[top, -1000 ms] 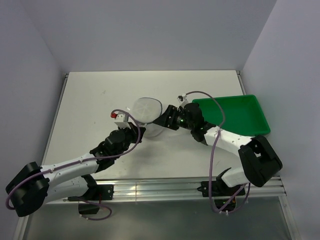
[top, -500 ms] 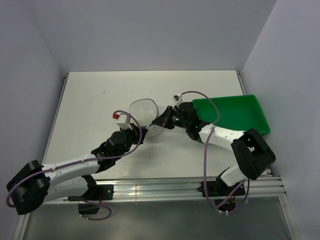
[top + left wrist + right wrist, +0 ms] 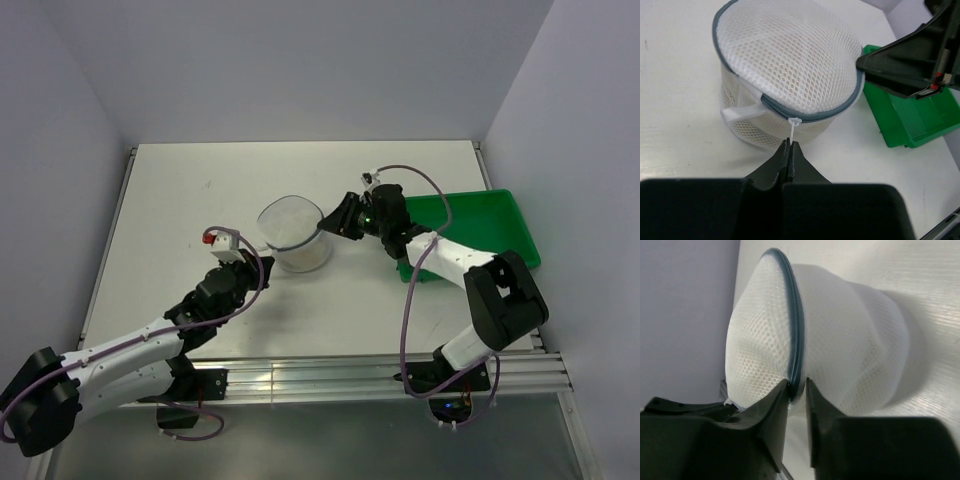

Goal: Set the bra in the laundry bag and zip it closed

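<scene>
- Pinching the white pull tab [image 3: 793, 126], the left gripper [image 3: 789, 144] sits fully closed, lower centre.
- Right gripper [image 3: 796, 387] clamps the laundry bag [image 3: 855, 340] by its zipper rim [image 3: 796, 330], jaws narrowly apart.

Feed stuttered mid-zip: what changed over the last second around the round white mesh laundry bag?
The left gripper, shut on the small white pull tab, drew back toward the near-left corner. The right gripper shifted toward the far side and clamped the rim of the laundry bag, whose top is still tilted. The green plastic tray stayed put.
</scene>
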Controlling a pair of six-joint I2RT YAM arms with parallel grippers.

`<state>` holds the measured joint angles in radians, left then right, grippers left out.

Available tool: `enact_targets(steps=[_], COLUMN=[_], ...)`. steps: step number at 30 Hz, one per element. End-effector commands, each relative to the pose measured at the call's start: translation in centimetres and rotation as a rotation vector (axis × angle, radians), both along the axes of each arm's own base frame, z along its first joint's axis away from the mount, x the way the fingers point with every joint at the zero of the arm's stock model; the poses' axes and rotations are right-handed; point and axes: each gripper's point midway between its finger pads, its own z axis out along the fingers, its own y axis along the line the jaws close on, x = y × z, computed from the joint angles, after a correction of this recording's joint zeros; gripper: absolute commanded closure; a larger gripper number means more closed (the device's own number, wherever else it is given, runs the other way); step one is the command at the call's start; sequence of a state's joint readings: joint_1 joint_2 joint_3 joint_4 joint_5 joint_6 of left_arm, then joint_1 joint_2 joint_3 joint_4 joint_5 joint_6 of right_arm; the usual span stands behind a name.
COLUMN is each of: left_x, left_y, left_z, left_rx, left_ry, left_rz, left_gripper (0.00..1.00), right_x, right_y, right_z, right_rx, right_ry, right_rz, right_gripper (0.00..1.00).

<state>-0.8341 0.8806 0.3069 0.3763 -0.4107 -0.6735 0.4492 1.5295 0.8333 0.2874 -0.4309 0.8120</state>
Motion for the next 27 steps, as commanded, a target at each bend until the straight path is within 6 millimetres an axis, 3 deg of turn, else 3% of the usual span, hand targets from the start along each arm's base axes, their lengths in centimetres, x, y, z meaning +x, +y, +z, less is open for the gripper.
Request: enact_targets(steps=[1, 3, 5, 9, 12, 20, 27], left_x=[0.5, 0.7, 0.8, 0.6, 0.4, 0.0, -0.1], left_y=[-0.5, -1.9, -3.1, -5.0, -5.7, -5.5, -5.3], left_z=[0.4, 1.1, 2.7, 3.3, 3.2, 2.5, 1.9], left_rx=[-0.006, -0.040, -0.082, -0.090, -0.094, -0.086, -0.067], left_ry=[-0.011, -0.019, -0.047, -0.048, -0.041, -0.024, -0.017], left_rz=[-0.009, -0.049, -0.082, -0.137, -0.153, -0.149, -0.148], left_gripper=[1.00, 1.00, 1.00, 1.00, 1.00, 1.00, 1.00], right_x=[1.3, 0.1, -1.8, -5.3, -6.2, -4.1, -2.8], right_y=[-1.0, -0.8, -0.6, 1.2, 3.2, 4.8, 5.4], right_z=[1.6, 2.5, 1.6, 1.6, 2.1, 2.8, 2.8], right_rx=[-0.017, 0.000, 0.024, 0.074, 0.114, 0.114, 0.120], right_ry=[-0.079, -0.098, -0.074, -0.076, -0.063, -0.078, -0.078], right_rz=[-0.044, -0.044, -0.034, 0.022, 0.085, 0.072, 0.053], right_gripper=[0.56, 0.33, 0.27, 0.27, 0.31, 0.42, 0.45])
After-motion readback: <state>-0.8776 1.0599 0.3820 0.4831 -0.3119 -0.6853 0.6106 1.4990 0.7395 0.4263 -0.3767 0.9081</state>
